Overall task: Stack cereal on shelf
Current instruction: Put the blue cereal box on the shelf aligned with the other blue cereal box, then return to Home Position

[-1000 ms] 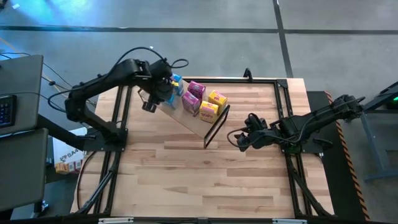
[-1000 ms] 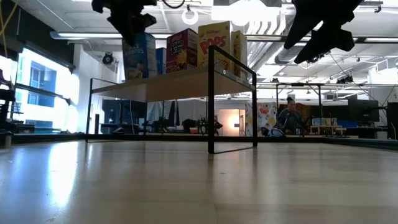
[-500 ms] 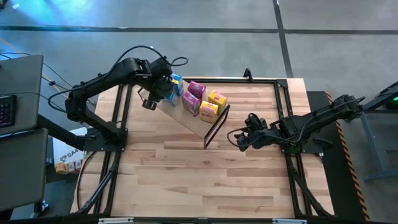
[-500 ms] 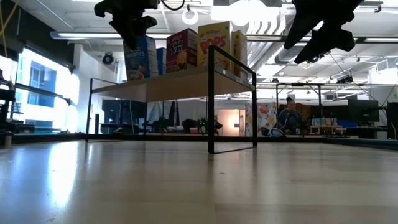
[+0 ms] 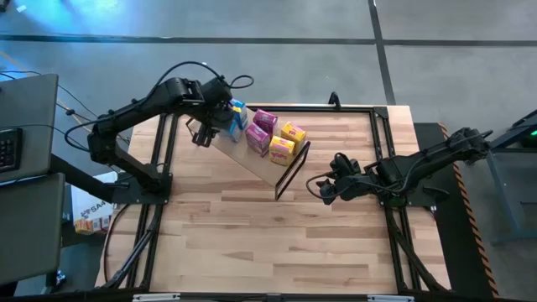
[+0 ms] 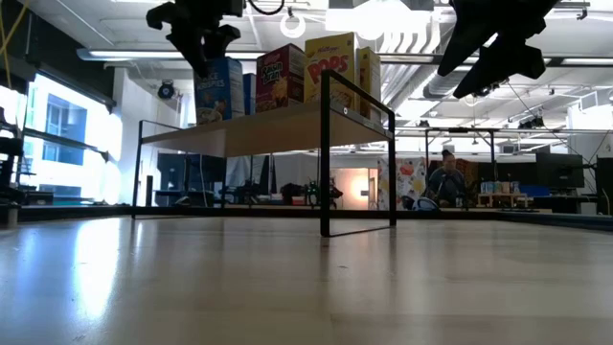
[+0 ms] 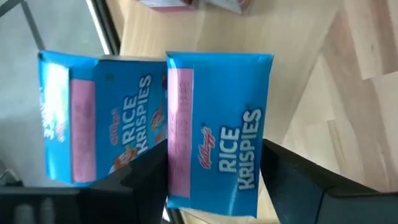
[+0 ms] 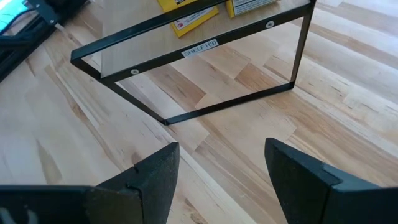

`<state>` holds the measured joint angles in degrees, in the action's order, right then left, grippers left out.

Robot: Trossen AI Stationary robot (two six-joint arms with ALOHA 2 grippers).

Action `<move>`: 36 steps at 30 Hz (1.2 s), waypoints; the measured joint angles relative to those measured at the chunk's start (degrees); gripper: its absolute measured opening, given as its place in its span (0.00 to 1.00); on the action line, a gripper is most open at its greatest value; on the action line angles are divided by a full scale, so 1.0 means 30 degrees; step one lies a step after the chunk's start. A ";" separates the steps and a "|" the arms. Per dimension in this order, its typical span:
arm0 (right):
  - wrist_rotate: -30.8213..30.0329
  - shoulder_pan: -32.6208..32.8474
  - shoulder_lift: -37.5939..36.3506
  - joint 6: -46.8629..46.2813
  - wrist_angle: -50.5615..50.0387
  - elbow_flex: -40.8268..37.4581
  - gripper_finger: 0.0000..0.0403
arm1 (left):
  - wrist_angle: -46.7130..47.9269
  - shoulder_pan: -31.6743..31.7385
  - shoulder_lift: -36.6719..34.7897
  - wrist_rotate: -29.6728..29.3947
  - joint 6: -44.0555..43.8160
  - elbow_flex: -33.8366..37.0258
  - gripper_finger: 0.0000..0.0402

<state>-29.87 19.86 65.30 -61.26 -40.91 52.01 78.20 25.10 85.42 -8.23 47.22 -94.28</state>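
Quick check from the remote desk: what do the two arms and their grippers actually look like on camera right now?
Both arms are dark, near black, built of slim jointed segments. The left arm carries loose black cables that loop above its wrist. The right arm has a thinner cable curling near its wrist. The left gripper and right gripper each end in two broad, flat, matte black fingers with angular edges. No markings show.

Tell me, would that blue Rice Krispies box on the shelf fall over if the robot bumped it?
Probably yes. The small light blue cardboard Rice Krispies box stands upright on the light plywood shelf, taller than it is deep, so a nudge could tip it. It looks light, so it may also slide on the smooth board. The second blue box close beside it might stop it on that side.
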 joint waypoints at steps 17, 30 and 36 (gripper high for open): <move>0.0022 0.0000 0.0000 0.0439 0.0000 0.0000 0.58 | -0.0700 0.0000 -0.2017 -0.0963 -0.0168 0.0000 0.62; -0.1808 0.0000 0.0000 0.1254 0.1300 0.0000 0.58 | -0.5619 -0.0032 -0.5490 0.4224 -0.9036 0.0077 0.55; -0.3154 0.0000 0.0000 0.4407 0.4282 0.0000 0.58 | -1.2420 -0.1563 -0.9003 0.5917 -1.3444 0.3562 0.29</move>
<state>-39.33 19.86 65.30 -48.04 -28.06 52.01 40.93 20.41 58.41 9.52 6.89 -83.59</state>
